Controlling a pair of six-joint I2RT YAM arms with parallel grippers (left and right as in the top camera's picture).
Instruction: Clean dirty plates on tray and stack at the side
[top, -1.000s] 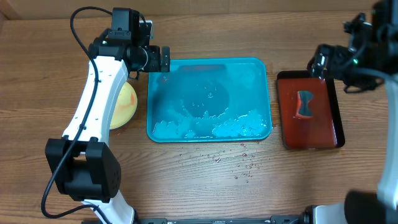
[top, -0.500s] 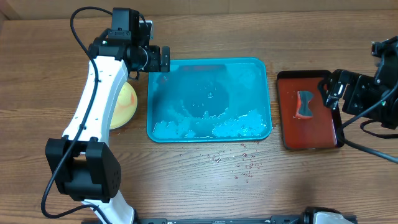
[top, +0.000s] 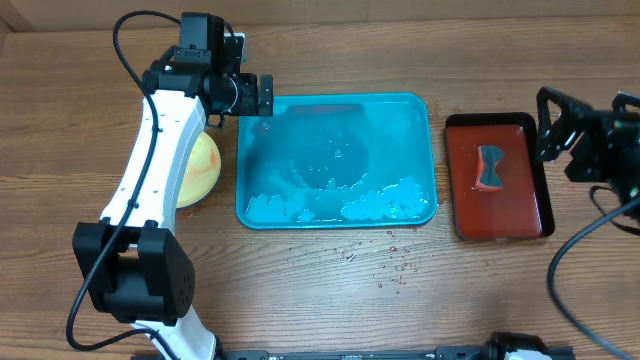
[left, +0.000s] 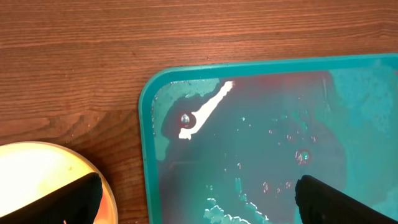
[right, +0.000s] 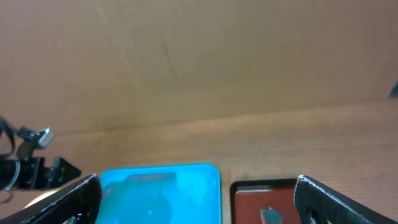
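Plate: one; tray: one; red tray: one.

The turquoise tray lies flat and wet, with foam along its near edge. A pale yellow plate sits just left of it.

Wet tray beside yellow plate

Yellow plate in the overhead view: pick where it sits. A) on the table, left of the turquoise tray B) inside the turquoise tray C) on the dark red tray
A: the yellow plate lies on the wooden table beside the left rim of the turquoise tray, in neither tray.
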